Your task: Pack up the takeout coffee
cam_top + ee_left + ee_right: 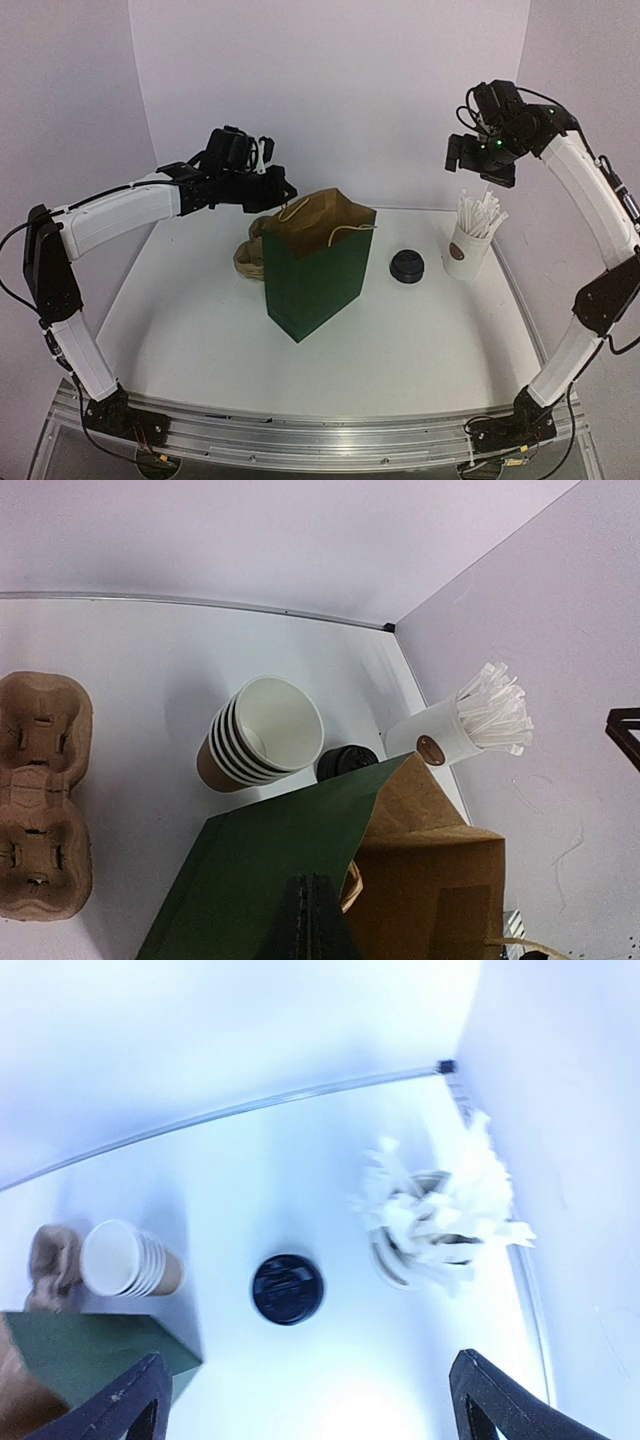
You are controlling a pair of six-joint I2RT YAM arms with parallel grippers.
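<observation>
No takeout coffee, meaning a lidded brown cup, shows in any view. A black dome lid (pixel 407 266) (pixel 287 1288) stands alone on the table, right of an open green paper bag (pixel 315 280) (pixel 260 880) with a brown lining. My left gripper (pixel 288 192) (pixel 310 920) hovers over the bag's back-left rim beside its rope handle, with its fingers pressed together and nothing seen between them. High at the right, above the white cup, my right gripper (pixel 480 165) (pixel 305 1385) is wide open and empty. The lid lies below and ahead of it.
A stack of lidless brown cups (pixel 255 735) (pixel 125 1258) stands upright behind the bag, next to a pulp cup carrier (pixel 40 800) (pixel 248 265). A white cup of wrapped sticks (pixel 468 248) (pixel 430 1230) stands at the right. White walls close the back and sides.
</observation>
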